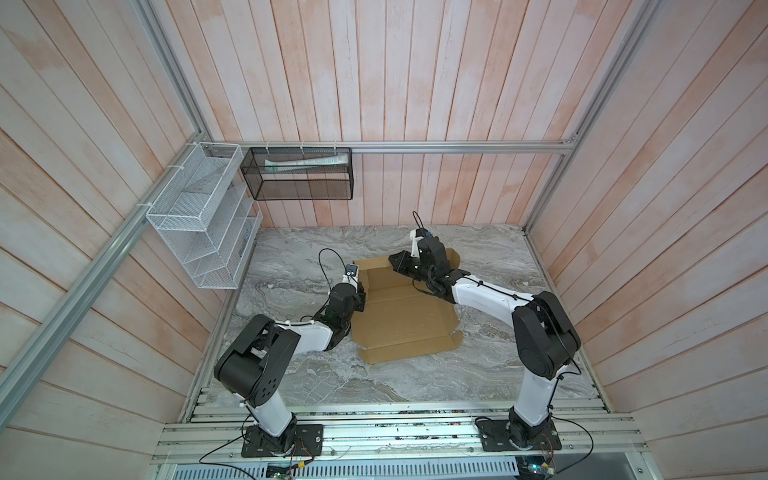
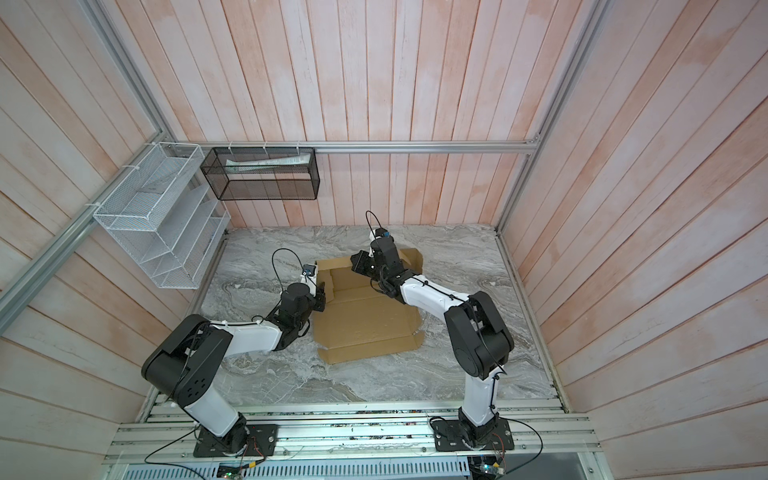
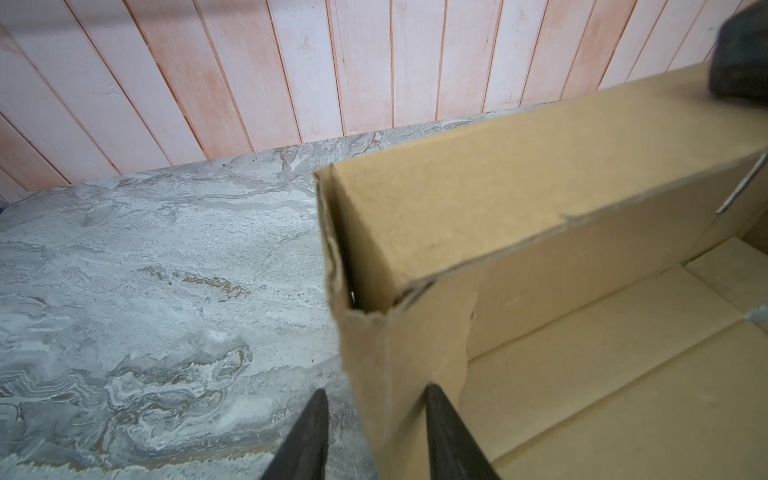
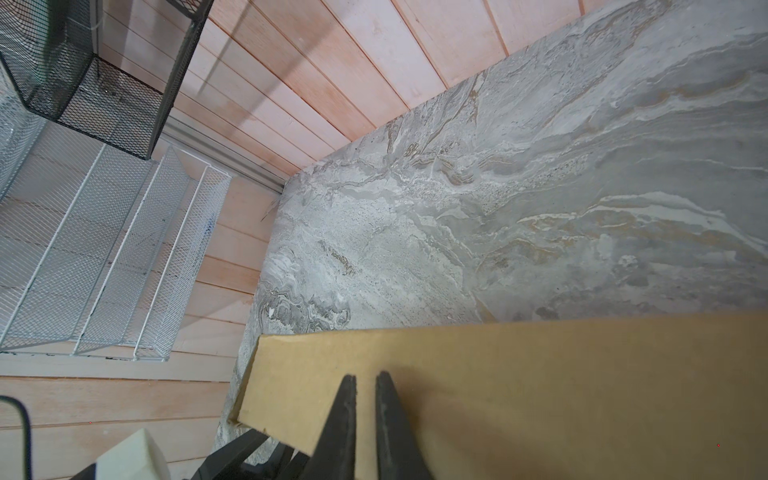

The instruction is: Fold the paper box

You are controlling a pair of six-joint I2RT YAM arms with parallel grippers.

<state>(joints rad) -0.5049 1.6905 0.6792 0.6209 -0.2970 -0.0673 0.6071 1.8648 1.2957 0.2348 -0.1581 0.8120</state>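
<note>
- The paper box (image 1: 405, 316) lay in the middle of the grey marbled bench (image 1: 415, 386), between the two arms, in both top views.
- It was only partly formed. Its broad tan base and the flap nearest the arm bases lay flat on the bench, while the panels at the far end stood up.
- The left gripper (image 3: 376, 409) sat at the box's far-left corner, where a raised side wall met the far wall.
- Its fingers (image 3: 434, 419) were spread. One was on the inner side of the wall's torn edge and the other out over the bare bench, with a visible gap beside the outer one.
- The right gripper (image 4: 366, 395) reached across to the far wall of the box, above the open tray.
- Its fingers (image 4: 347, 419) were pressed nearly together, with only a thin slit between them. They lay over the flat face of a cardboard panel, and whether they gripped any of it could not be told.
- In a top view that panel (image 2: 332, 264) ran along the far end of the box, leaning over the tray.
- A white wire rack (image 1: 199, 232) and a black mesh basket (image 1: 299, 174) hung on the plank walls, well apart from the box.
</note>
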